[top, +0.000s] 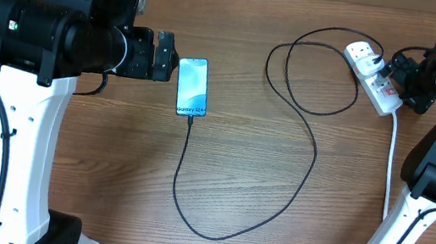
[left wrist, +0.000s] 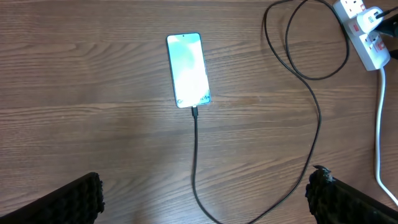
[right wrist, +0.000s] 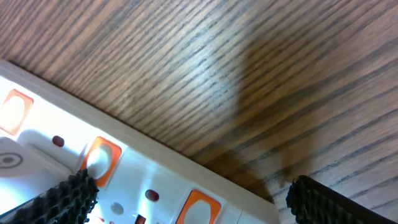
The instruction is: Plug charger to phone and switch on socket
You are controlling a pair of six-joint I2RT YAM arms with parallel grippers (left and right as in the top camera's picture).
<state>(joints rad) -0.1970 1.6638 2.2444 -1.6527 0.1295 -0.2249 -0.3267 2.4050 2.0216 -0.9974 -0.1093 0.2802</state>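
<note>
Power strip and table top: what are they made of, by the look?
Power strip: probably moulded plastic, white, smooth, slightly glossy; its face looks bright and even in the right wrist view. Table top: wood or wood-look laminate, brown, matte; fine parallel grain, and the look leaves open which.

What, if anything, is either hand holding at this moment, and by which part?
Nothing is held. The left hand is open above the table; the right hand is open over the socket, gripping nothing.
</note>
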